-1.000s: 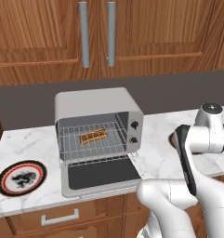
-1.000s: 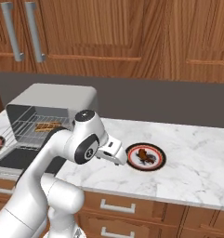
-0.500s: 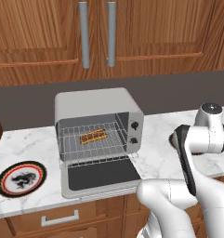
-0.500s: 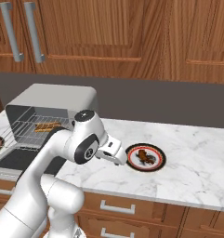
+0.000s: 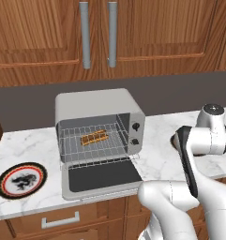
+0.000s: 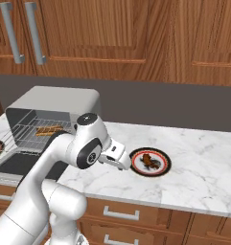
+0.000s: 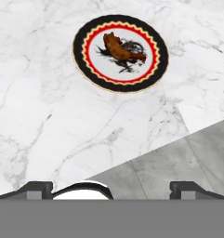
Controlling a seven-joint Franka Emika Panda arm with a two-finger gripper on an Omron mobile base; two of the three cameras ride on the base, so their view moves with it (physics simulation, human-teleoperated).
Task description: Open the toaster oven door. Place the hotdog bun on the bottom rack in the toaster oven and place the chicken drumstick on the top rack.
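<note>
Gripper (image 7: 111, 186): jaws wide apart, empty, hovering above the marble counter (image 7: 48, 130). Chicken drumstick (image 7: 122, 50): on patterned plate (image 7: 85, 65), beyond the fingertips. Toaster oven (image 5: 99, 123): door (image 5: 102, 177) down, hotdog bun (image 5: 94, 137) on rack.

**Right base view: counter status**

The boxy light-grey toaster oven (image 6: 52, 103) stands open, a striped tan hotdog bun (image 6: 48, 130) on its wire rack. A reddish-brown chicken drumstick (image 6: 147, 160) lies on a round black-rimmed plate (image 6: 151, 171) atop the white marble counter (image 6: 203, 177).

The pincer (image 7: 111, 186) hangs empty, its jaws spread wide.
</note>
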